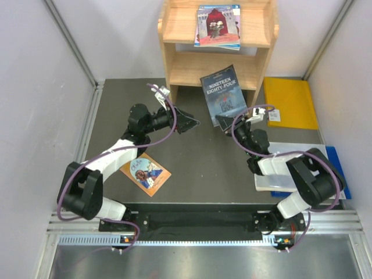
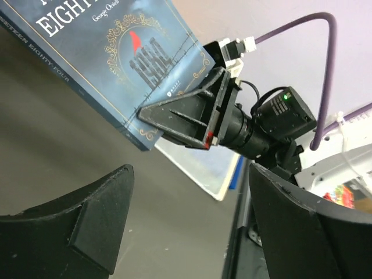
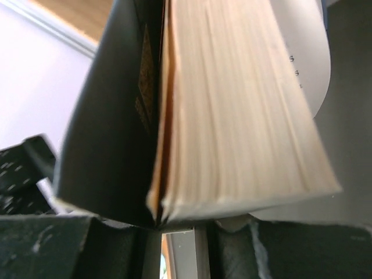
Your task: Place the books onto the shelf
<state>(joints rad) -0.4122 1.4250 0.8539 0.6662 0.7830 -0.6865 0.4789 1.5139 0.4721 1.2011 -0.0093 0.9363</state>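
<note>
**Nineteen Eighty-Four held up in front of the shelf**

The dark blue Nineteen Eighty-Four [image 1: 222, 93] is gripped at its near corner by the right gripper [image 1: 223, 120], whose jaws are clamped on the cover and pages. In the right wrist view the cream page block is seen edge-on, pinched at its lower end. The front cover is turned upward, and the white title and an ornate frame around "1984" can be read. The spine is kept on the left. The long axis runs from near to far, with the far end leaning a little left. The head of the title is pointed at the shelf [image 1: 174, 64]. The book is held in front of the lower tier. Whether it touches the wood cannot be told.

The left gripper [image 1: 189, 122] is found just left of the book. Its fingers [image 2: 99, 221] are spread wide apart, with nothing between them.

On the upper tier a pile of books [image 1: 218, 26] is laid flat. The top one is blue-edged with a red picture. An orange paperback [image 1: 146, 173] is left cover-up on the dark table [image 1: 203, 157], near left, set diagonally beside the left arm. A yellow folder [image 1: 290, 102] is seen right of the shelf.
</note>
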